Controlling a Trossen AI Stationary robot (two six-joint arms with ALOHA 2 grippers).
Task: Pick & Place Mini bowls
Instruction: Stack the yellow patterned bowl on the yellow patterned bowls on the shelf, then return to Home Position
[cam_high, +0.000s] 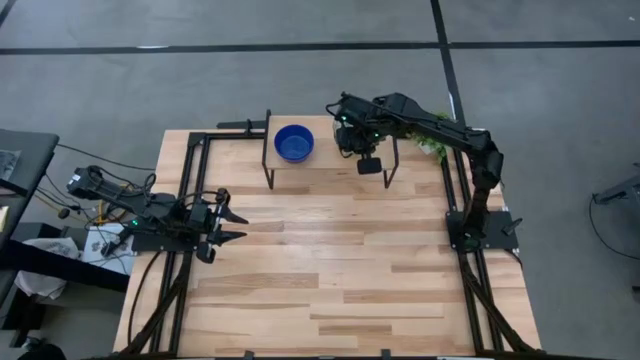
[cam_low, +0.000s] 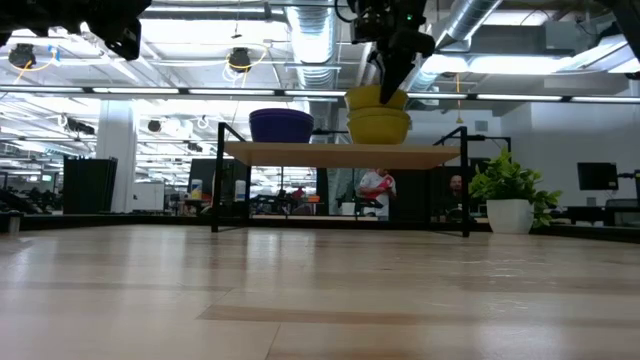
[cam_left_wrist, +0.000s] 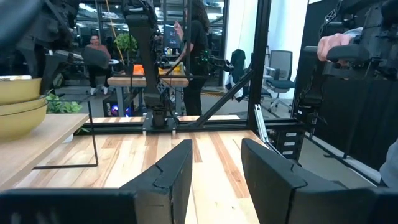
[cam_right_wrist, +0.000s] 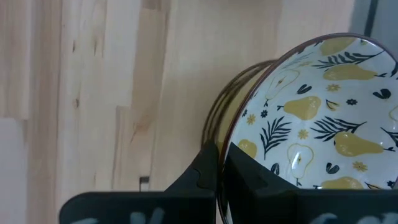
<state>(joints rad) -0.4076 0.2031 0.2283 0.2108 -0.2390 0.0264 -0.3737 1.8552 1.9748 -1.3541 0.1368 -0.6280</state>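
A raised wooden shelf (cam_high: 330, 160) stands at the table's far side. On it sit a cobalt blue mini bowl (cam_high: 293, 143), which looks like a stack of two (cam_low: 281, 125) in the low view, and a stack of bowls (cam_low: 378, 125) that are yellow outside. The top bowl (cam_right_wrist: 323, 118) is white inside with yellow pears and black leaves. My right gripper (cam_right_wrist: 221, 155) is over this stack, shut on the top bowl. My left gripper (cam_high: 232, 225) waits open near the table's left edge, holding nothing. My right gripper pinches the top patterned bowl's rim (cam_right_wrist: 219, 146), with one finger inside the bowl and one outside. The fingers (cam_low: 393, 75) come from above, pointing down. The bowl is tilted, and its lower part still sits nested in the yellow bowl beneath (cam_low: 378, 128).
A small green plant in a white pot (cam_low: 510, 195) stands right of the shelf at the far right corner. The shelf's black wire legs (cam_low: 216, 185) reach down to the table. Black frame rails (cam_high: 185, 180) run along the left and right edges. People show in the room beyond.
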